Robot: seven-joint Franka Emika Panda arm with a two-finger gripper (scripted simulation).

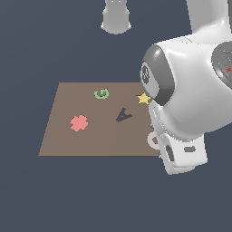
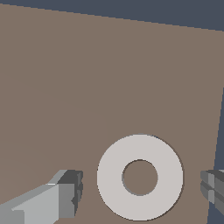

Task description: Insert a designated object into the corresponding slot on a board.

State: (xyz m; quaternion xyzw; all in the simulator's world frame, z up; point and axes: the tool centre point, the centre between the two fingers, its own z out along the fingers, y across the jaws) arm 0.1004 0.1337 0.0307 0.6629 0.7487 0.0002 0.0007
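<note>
In the exterior view, the brown board (image 1: 90,136) lies flat on the dark counter (image 1: 54,195). It bears a pink flower (image 1: 79,123), a green G (image 1: 102,94), a yellow star (image 1: 143,98) and a dark A (image 1: 123,115). The white arm (image 1: 190,95) fills the exterior view's right and covers that end of the board. Only a part of the light grey ring (image 1: 151,138) shows, peeking out from under the arm at the board's edge. The fingers themselves are hidden here by the arm's body, and the ring-shaped slot cannot be made out.

In the wrist view, the fingers (image 2: 142,192) stand wide apart, one grey fingertip (image 2: 65,194) on one side of the ring (image 2: 109,175) and the other at the picture's edge on the opposite side. The ring lies flat on the board (image 2: 87,78) between them (brown surface shows through its round hole), with a clear gap to each finger, so neither touches it. A narrow dark rim outlines the ring.
</note>
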